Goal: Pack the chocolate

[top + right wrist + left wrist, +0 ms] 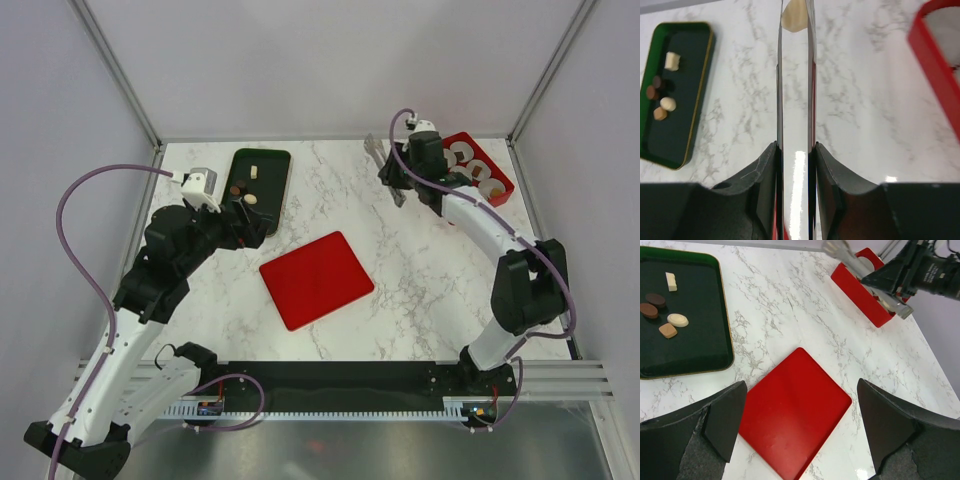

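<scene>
Several chocolates [668, 330], brown, dark brown and cream, lie in a dark green tray [262, 210]; they also show in the right wrist view [668, 103]. My right gripper [796, 147] is shut on thin metal tongs [795, 90], held above the table left of the red box [500, 190]. The tong tips pinch one cream-white chocolate [792, 15]. In the top view the tongs [380, 155] reach back-left from the right gripper [398, 185]. My left gripper [800, 390] is open and empty, hovering by the tray's near right corner, with its fingers [725, 415] framing the red lid.
A flat red lid [316, 279] lies mid-table. The red box at the back right holds white pleated paper cups [478, 168]. Metal frame posts stand at the table's back corners.
</scene>
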Motion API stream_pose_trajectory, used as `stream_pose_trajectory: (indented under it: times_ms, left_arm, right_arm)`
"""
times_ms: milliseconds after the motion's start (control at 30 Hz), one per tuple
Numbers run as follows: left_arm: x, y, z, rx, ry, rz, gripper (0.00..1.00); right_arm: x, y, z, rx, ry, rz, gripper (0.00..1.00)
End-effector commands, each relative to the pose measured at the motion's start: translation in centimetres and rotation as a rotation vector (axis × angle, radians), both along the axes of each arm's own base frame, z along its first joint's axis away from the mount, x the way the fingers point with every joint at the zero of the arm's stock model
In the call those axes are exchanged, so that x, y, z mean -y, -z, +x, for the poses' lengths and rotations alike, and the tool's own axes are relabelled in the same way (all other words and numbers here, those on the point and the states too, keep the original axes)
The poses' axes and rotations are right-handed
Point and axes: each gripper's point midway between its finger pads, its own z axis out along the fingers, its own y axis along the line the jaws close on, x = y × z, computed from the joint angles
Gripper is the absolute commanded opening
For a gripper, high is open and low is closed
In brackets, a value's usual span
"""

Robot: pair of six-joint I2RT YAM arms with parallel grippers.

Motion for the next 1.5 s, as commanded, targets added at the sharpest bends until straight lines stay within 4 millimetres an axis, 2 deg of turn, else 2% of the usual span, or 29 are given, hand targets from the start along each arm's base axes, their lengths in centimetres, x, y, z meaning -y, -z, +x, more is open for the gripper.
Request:
stream_pose_trajectory:
  times_ms: [0,33,100,133,200,233,333,400,433,633,867,1233,1467]
  left_arm:
    - [0.3,-0.8,0.5,0.022,-0.002,-0.032,1.00]
    - [0.3,-0.7,0.5,0.019,0.001,-0.031,1.00]
    - [0.3,-0.4,0.7,0.013,-0.006,-0.025,1.00]
    - [0.2,-0.2,0.8,0.007,-0.012,-0.021,1.00]
    - [0.1,0.2,1.2,-0.004,-0.027,-0.012,1.00]
    - [0.1,0.4,1.4,-0.006,-0.029,-0.006,1.00]
    - [-0.1,0.4,1.5,-0.005,-0.036,0.000,1.00]
    - [-0.4,0.2,1.4,0.006,-0.053,0.001,1.00]
    - [-0.5,0.2,1.4,0.008,-0.059,0.002,1.00]
    - [-0.1,0.6,1.8,-0.012,-0.041,0.006,1.00]
    - [-0.4,0.4,1.7,-0.003,-0.056,0.007,1.00]
    - [-0.3,0.4,1.7,-0.007,-0.048,0.002,1.00]
    - [-0.3,0.4,1.8,-0.008,-0.048,0.000,1.00]
  right_arm:
    - [5.3,-1.6,-0.5,0.008,0.121,-0.061,0.36]
    - [7.5,-1.6,-0.2,0.004,0.171,-0.075,0.36]
    - [9.9,-1.4,-0.3,-0.018,0.227,-0.088,0.35]
    - [11.9,-1.2,0.0,-0.028,0.270,-0.081,0.36]
    - [13.4,-1.1,0.3,-0.037,0.294,-0.068,0.36]
    - [14.8,-0.9,0.5,-0.044,0.318,-0.060,0.36]
    - [16.5,-0.1,1.2,-0.076,0.332,-0.019,0.36]
    - [16.4,0.5,1.8,-0.092,0.316,-0.005,0.36]
    - [17.5,1.4,2.0,-0.115,0.327,0.007,0.36]
    - [17.8,2.8,3.4,-0.149,0.307,0.045,0.37]
    - [17.7,3.1,4.7,-0.140,0.300,0.053,0.37]
    - [17.1,4.2,5.3,-0.165,0.287,0.089,0.38]
    - [16.7,4.2,5.6,-0.152,0.273,0.109,0.39]
